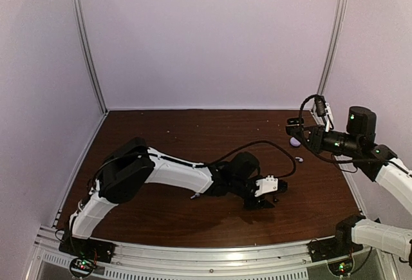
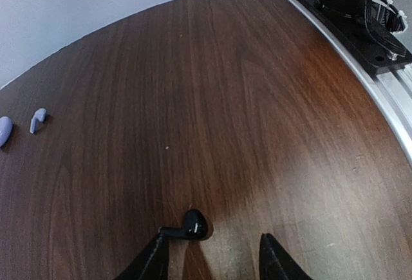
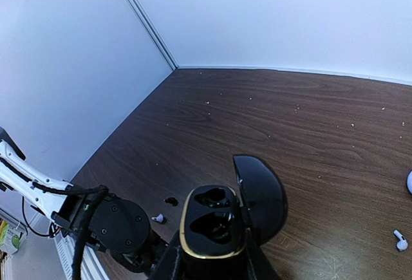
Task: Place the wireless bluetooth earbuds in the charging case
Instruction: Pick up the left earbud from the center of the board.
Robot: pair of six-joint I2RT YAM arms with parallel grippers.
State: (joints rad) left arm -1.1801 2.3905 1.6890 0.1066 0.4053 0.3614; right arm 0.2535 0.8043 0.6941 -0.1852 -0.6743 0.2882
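Note:
My left gripper [image 2: 212, 238] is open and low over the table. A black earbud [image 2: 190, 225] lies between its jaws, its stem touching the left fingertip [image 2: 158, 241]. In the top view this gripper [image 1: 264, 197] is at centre right. My right gripper [image 3: 215, 262] is shut on the black charging case [image 3: 215, 225], gold-rimmed, lid open to the right, both wells dark. It holds the case above the table at the right [image 1: 296, 124]. A white stemmed earbud [image 2: 37, 120] lies on the table, also in the right wrist view [image 3: 400, 240]. Another black bud also shows there [image 3: 170, 200].
A rounded lavender object [image 1: 295, 141] lies by the white earbud [image 1: 299, 159] under my right gripper. A small white bit [image 3: 158, 217] lies near the other black bud; I cannot tell what it is. The right arm's base plate [image 2: 351, 16] and metal rail border the near table edge.

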